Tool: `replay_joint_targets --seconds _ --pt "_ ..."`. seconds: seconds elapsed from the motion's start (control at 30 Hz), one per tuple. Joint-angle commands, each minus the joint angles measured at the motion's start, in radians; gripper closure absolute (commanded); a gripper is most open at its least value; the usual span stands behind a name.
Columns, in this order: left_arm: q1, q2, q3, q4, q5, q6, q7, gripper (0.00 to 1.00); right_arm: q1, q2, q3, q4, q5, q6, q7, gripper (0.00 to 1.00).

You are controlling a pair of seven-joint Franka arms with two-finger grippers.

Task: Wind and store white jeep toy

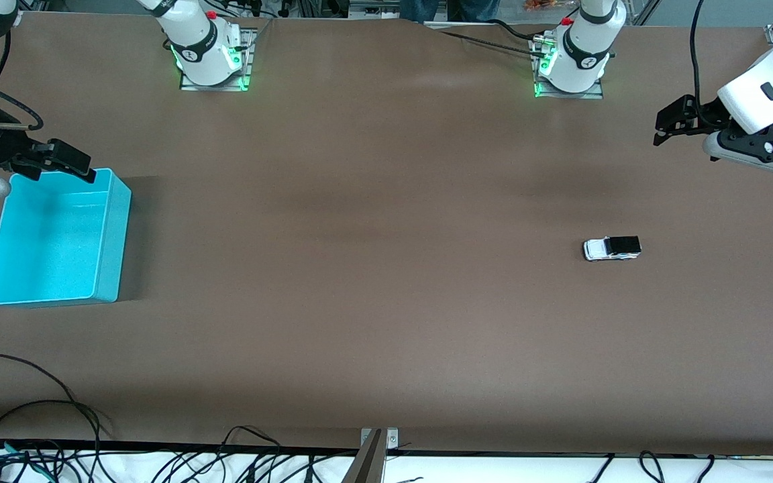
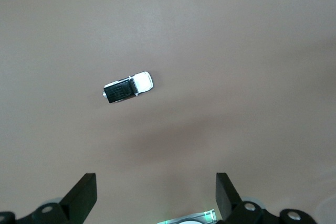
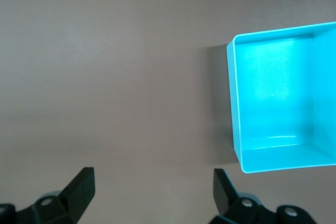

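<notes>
While both arms hang up in the air, you see a wide brown table (image 1: 373, 201) filling nearly the whole front view, its matte top marked only by soft shadows. Along the upper edge of that frame stand the two white arm bases (image 1: 202, 43) on metal plates, lit green at the foot. Along the bottom edge, black cables (image 1: 31, 429) trail over a white strip.

At the middle of the frame's edge toward the right arm's end sits the cyan bin (image 1: 110, 235), a square open tub. Nothing lies in it; the right wrist view shows its bare floor and walls (image 3: 237, 103).

Look for the white jeep toy (image 1: 612, 248) right of centre in the front frame, on its wheels on bare table, well apart from the bin, its black roof panel toward the left arm's end. In the left wrist view it lies above centre (image 2: 128, 87).

Your left gripper (image 1: 667, 127) hangs at the upper right of the front frame, over the table, fingers (image 2: 84, 195) spread wide and holding nothing. Your right gripper (image 1: 68, 161) hangs over the bin's upper rim, fingers (image 3: 81, 192) likewise spread and empty.
</notes>
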Motion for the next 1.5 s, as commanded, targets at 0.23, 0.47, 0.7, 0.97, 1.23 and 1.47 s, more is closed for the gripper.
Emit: replay_joint_targets --seconds 0.23,0.47,0.7,0.97,1.23,1.47 --pt "-0.003 0.017 -0.002 0.034 0.024 -0.025 -0.003 0.00 -0.012 0.003 0.010 0.020 -0.006 -0.018 -0.010 0.00" --pt "-0.005 0.018 -0.002 0.034 0.025 -0.025 -0.005 0.00 -0.012 0.003 0.010 0.020 -0.006 -0.018 -0.008 0.00" --pt "-0.003 0.037 -0.002 0.032 0.024 -0.025 -0.003 0.00 -0.012 0.003 0.010 0.020 -0.006 -0.018 -0.008 0.00" --pt "0.001 0.067 -0.002 0.039 0.025 -0.026 -0.002 0.00 -0.012 0.003 0.010 0.020 -0.006 -0.016 -0.010 0.00" --pt "0.001 0.080 -0.002 0.040 0.025 -0.025 0.004 0.00 -0.012 0.003 0.010 0.020 -0.006 -0.016 -0.008 0.00" --pt "0.001 0.149 -0.001 0.042 0.025 -0.028 0.044 0.00 -0.012 0.003 0.009 0.020 -0.006 -0.016 -0.008 0.00"
